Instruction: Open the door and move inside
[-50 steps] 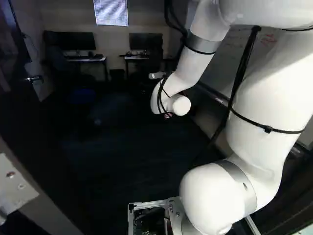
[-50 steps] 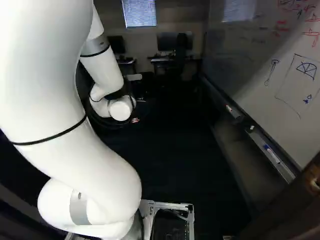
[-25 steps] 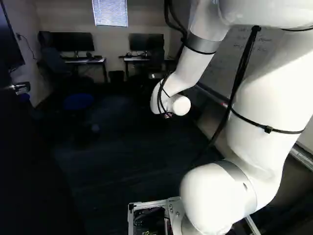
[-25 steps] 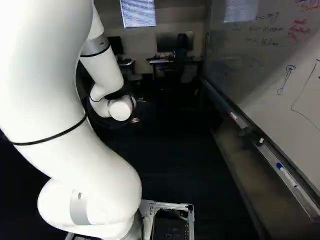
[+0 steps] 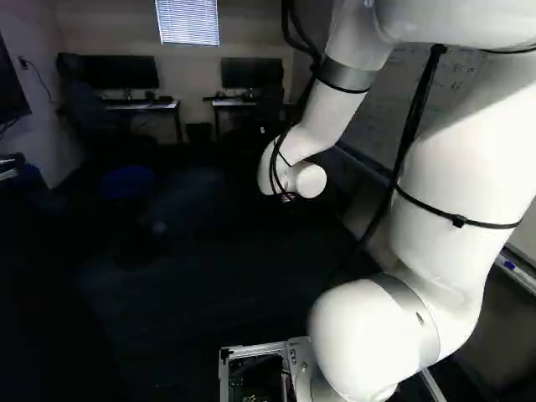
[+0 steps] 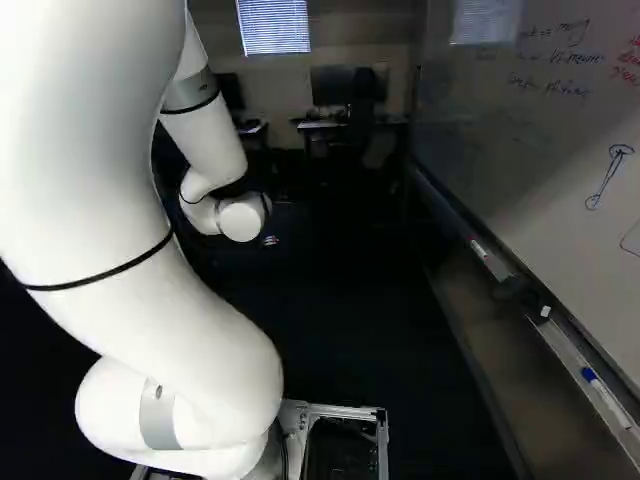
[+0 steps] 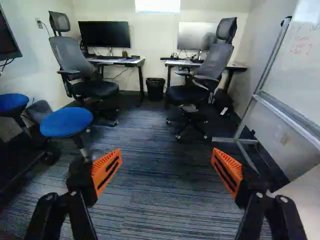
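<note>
At the foot of the left base view, right of the middle, the white arm (image 5: 360,339) rises beside a metal frame (image 5: 251,350). At the left edge of that view, the door (image 5: 50,318) is a dark mass reaching the lower left; its swing angle and long axis are lost in shadow. Its metal handle (image 5: 8,174) lies nearly level at the edge, pointing inward, and only this view shows it.

Left of the middle in the right base view, a small part of the gripper (image 6: 270,240) shows past the arm's last joint. In the wrist view, the gripper (image 7: 167,152) points ahead, its fingers spread wide, orange pads (image 7: 106,171) well apart, with striped carpet (image 7: 160,200) between.

Markers (image 6: 605,396) lie on the whiteboard's tray at the lower right of the right base view. Beyond the fingers, the wrist view alone clearly shows two blue stools (image 7: 66,122) and two office chairs (image 7: 207,70) by the desks (image 7: 117,61). Upper left of the left base view's centre hangs a bright window blind (image 5: 187,21).
</note>
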{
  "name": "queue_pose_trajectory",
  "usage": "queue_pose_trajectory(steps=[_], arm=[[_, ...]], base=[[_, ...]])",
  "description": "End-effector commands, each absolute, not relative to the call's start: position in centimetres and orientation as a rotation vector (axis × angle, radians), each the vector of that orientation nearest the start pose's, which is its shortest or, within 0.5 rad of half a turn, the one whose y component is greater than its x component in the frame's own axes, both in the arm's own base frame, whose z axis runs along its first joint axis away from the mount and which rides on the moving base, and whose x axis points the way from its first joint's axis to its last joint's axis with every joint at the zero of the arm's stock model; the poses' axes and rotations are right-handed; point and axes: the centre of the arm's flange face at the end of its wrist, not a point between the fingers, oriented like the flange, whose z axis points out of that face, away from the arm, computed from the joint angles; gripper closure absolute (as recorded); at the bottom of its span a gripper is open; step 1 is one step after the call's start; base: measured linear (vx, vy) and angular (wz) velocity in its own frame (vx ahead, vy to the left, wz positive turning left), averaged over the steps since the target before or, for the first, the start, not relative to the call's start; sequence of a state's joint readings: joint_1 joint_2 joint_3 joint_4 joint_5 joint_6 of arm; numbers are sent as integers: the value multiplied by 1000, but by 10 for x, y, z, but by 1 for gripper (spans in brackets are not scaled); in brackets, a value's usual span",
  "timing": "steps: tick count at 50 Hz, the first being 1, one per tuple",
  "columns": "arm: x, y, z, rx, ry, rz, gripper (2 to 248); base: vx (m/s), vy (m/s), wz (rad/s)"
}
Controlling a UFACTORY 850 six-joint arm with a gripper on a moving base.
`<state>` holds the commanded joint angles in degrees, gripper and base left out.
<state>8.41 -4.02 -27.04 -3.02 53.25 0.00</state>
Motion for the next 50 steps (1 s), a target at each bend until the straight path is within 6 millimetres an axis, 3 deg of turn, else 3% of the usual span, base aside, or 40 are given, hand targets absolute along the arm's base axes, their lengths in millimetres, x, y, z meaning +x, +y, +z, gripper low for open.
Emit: queue_pose_trajectory(steps=[50], arm=[[414,65,398,-2379,-253,-1871,3]], base=[[191,2,-5]])
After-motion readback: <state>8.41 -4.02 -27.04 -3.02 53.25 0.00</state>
